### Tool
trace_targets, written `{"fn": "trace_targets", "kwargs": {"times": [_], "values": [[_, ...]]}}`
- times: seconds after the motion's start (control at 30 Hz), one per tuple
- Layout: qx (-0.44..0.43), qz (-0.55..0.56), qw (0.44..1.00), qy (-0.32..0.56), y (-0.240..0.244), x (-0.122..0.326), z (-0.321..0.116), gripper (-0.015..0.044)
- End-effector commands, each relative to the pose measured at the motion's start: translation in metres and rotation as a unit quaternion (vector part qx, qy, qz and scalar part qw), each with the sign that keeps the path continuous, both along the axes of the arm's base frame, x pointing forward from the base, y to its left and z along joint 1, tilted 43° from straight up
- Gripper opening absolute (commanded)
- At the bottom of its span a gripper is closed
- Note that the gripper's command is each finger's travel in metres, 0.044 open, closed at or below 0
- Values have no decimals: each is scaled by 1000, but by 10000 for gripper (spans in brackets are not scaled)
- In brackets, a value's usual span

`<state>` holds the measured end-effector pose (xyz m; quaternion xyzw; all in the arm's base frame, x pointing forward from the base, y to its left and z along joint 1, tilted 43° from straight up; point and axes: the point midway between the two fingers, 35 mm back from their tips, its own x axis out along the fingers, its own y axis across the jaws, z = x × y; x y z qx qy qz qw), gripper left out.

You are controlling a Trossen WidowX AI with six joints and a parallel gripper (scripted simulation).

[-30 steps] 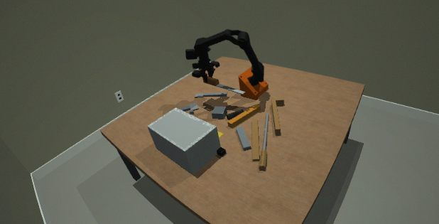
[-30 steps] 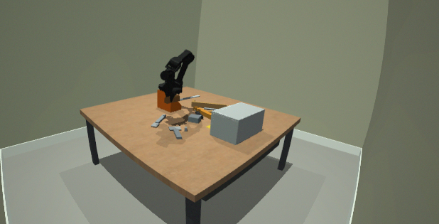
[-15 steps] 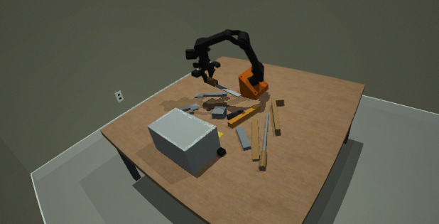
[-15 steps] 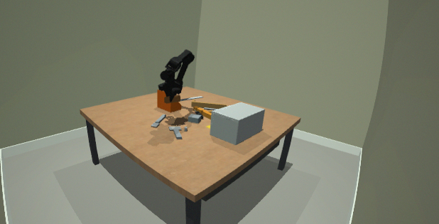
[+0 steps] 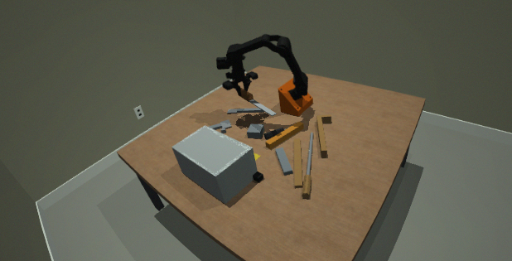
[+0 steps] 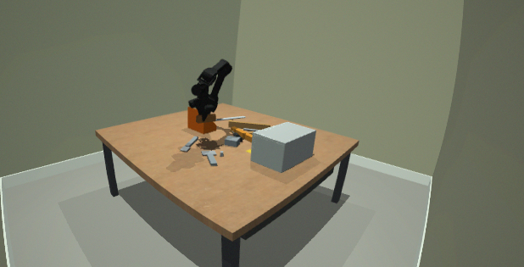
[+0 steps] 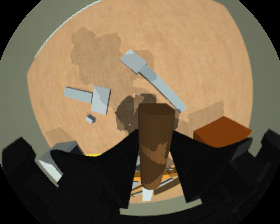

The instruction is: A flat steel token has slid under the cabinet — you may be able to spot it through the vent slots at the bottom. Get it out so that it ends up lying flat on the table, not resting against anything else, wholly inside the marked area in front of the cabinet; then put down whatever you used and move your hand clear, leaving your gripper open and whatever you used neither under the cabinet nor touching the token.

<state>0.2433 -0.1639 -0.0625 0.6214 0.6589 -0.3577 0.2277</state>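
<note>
My gripper is shut on the brown handle of a tool with a long flat metal blade. The tool is held above the table, its blade pointing past the orange arm base and sloping down in the top view. The pale grey cabinet stands away from the gripper. Part of a yellow patch shows beside the cabinet; the rest is hidden. The steel token and the vent slots cannot be seen.
A grey block, a long grey piece and a grey T-shaped piece lie near the arm. An orange bar, wooden bars and a wooden-handled rod lie farther along. A small black block is beside the cabinet.
</note>
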Motion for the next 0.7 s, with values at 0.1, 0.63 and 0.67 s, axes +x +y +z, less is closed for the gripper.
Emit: {"fn": "trace_targets", "kwargs": {"times": [0.1,0.63,0.67], "values": [[-2,-23,1000,17,-1,0,1,0],[-10,-70,996,59,-1,0,1,0],[-10,-73,995,61,-1,0,1,0]]}}
